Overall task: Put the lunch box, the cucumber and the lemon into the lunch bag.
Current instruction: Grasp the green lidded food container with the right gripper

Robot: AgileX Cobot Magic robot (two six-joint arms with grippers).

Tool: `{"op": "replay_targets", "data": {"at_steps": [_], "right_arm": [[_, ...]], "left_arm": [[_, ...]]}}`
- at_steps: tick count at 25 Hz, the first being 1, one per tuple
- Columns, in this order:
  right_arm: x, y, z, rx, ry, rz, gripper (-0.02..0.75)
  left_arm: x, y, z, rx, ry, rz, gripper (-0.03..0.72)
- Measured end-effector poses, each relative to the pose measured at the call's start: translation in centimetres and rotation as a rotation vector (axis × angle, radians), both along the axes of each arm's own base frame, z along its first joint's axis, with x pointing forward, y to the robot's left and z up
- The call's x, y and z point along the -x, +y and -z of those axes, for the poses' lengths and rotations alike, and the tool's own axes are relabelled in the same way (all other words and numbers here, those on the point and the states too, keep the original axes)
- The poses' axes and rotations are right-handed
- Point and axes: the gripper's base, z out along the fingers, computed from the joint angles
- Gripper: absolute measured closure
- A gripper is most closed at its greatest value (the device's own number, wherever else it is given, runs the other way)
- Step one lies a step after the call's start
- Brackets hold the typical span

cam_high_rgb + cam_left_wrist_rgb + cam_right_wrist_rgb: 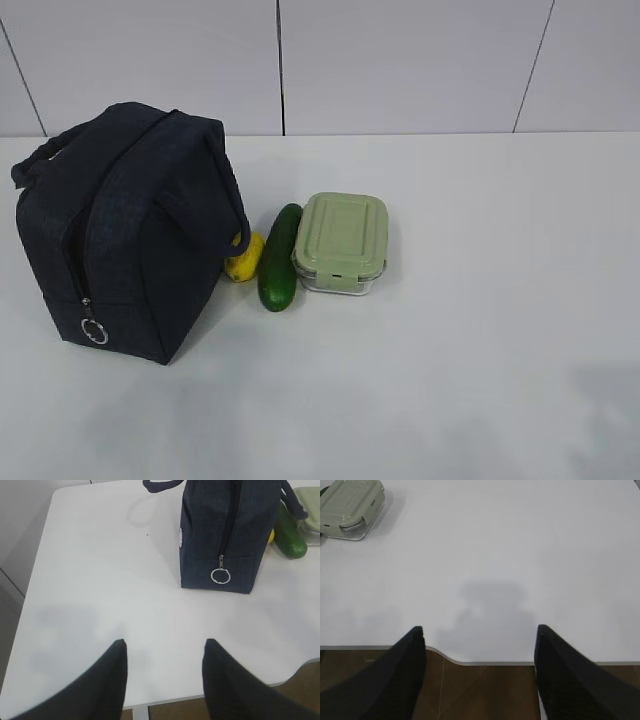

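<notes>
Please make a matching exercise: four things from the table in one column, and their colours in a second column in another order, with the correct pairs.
Things:
1. lunch bag
2. cucumber
3. lemon
4. lid of the lunch box

Colours:
A. bright yellow
B. pale green
C. dark navy
D. dark green

Pairs: 1-C, 2-D, 3-A, 4-B

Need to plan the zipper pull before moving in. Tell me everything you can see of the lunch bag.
The lunch bag is a boxy dark navy fabric bag standing upright on the white table, left of the food. Its zipper looks closed, running down the near end to a metal ring pull close to the base. Two loop handles; one hangs toward the lemon. A white logo shows on one side. No gripper touches it.
</notes>
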Motion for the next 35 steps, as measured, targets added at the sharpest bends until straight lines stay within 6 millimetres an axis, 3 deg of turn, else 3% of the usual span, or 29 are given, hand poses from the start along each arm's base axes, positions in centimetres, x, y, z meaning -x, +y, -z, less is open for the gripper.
{"op": "replay_targets", "data": {"at_steps": [7,17,21,28,35], "right_arm": [[-0.7,0.4,-0.3,-0.048,0.028,-0.028,0.229],[-5.9,2.1,-3.3,-0.34,-0.038,-0.098,0.229],[-9.7,2.8,-3.9,-0.446,0.018,-0.151,0.229],[-18.2,4.4,-4.7,-0.557,0.177,-0.345,0.229],[-25.7,5.7,-2.6,-0.801,0.346,-0.53,0.229]], "left_arm": [[0.0,0.0,0.0,0.0,0.0,0.0,0.329],[0.0,0.0,0.0,0.0,0.0,0.0,0.348],[0.0,0.0,0.0,0.0,0.0,0.0,0.354],[0.0,0.0,0.0,0.0,0.0,0.0,0.356],[0.0,0.0,0.0,0.0,0.0,0.0,0.356]]}}
